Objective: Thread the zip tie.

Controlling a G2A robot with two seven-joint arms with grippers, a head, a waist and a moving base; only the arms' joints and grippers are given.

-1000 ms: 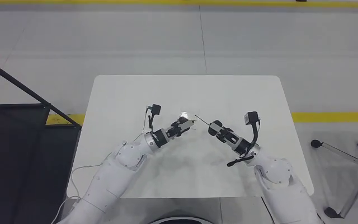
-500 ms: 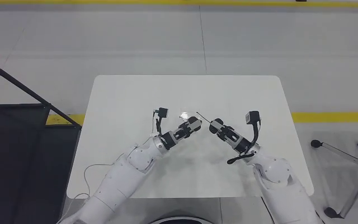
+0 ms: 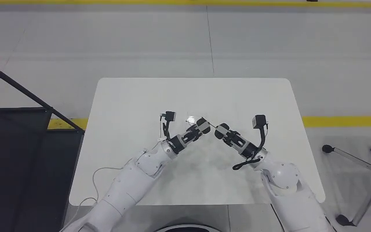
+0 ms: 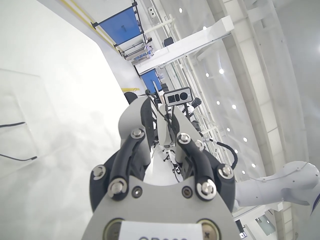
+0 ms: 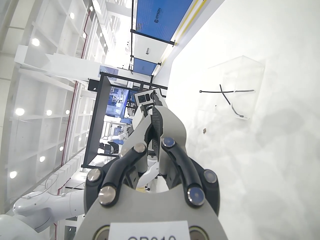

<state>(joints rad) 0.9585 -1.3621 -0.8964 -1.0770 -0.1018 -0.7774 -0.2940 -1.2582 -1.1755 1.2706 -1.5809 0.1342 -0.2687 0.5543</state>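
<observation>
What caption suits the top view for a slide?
Over a white table, the right arm's fingers pinch a black zip tie, its tip pointing toward the left arm's fingers.

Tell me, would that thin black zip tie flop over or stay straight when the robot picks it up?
Probably fairly stiff and springy: the zip tie juts out straight from the right gripper, held at one end only. Likely very light, being so thin. It can probably still bend if pushed: a spare tie in the clear tray lies slightly kinked.
</observation>
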